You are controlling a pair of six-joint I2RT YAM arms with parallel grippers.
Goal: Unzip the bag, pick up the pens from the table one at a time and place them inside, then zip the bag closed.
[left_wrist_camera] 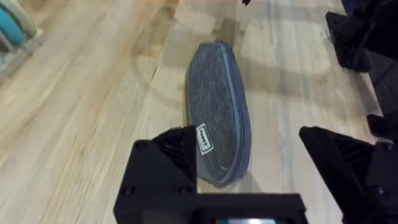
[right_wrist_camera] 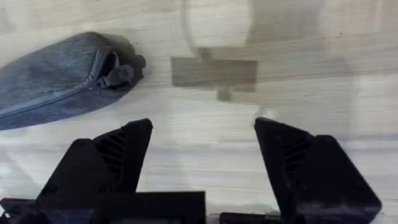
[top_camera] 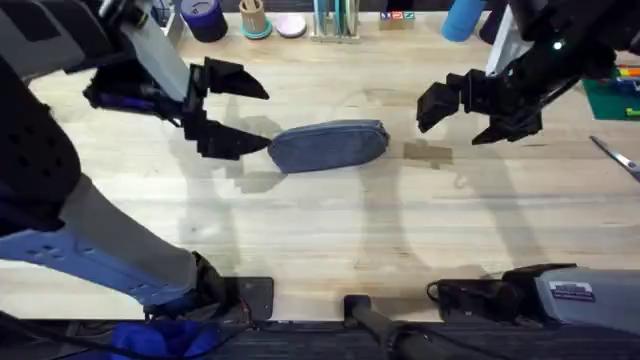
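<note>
Closest to the overhead camera we are seeing our two arm bases along the near edge of the tabletop (top_camera: 330, 225), with pale planks running across it. Our left gripper (top_camera: 245, 118) is hovering just left of the bag (top_camera: 328, 146), its jaws standing wide apart, one finger ahead of the pouch's left end and one farther back. From the left wrist we are looking along the bag (left_wrist_camera: 217, 118), with one black finger (left_wrist_camera: 165, 168) lying just beside its near end, where a small white label is showing, and the other finger off to the other side.

Our right gripper (top_camera: 455, 118) is hanging above the tabletop to the right of the bag, apart from it, jaws also wide and holding nothing. In the right wrist view the bag (right_wrist_camera: 59, 78) is lying with its zipper pull at its rounded end, the zipper looking closed. Silver scissors (top_camera: 617, 157) are lying at the far right edge.
</note>
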